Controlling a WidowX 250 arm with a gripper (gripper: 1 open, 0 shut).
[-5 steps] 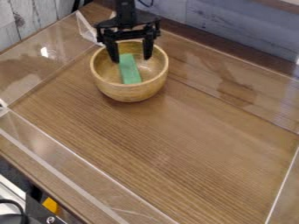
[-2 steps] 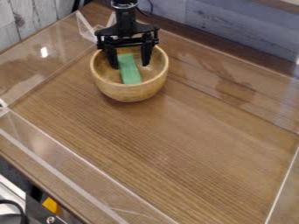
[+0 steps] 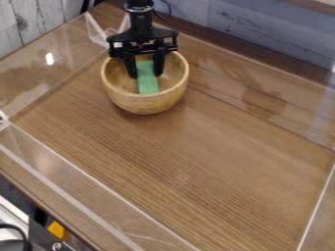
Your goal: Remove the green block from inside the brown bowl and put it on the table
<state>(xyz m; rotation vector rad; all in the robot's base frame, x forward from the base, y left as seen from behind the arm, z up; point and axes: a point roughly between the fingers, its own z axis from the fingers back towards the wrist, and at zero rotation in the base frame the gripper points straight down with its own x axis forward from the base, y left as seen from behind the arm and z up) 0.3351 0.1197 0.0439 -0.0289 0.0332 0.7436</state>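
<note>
Camera view shows the end effector [image 3: 145, 65] pointing straight down into the bowl [image 3: 147, 95], its black fingers [image 3: 135, 65] drawn in narrow and pressed against the two long sides of the block [image 3: 148, 78]. That green block lies inside the bowl, its far end between the fingertips and the rest of it stretching toward the near rim, directly below and in front of the end effector. Whether the block is off the bowl's floor cannot be told. The bowl sits right under the end effector, its thick wooden wall ringing the fingers on all sides. The desk [image 3: 197, 167] spreads wide and glossy in front of the end effector, with clear plastic walls [image 3: 46, 59] standing along its edges.
</note>
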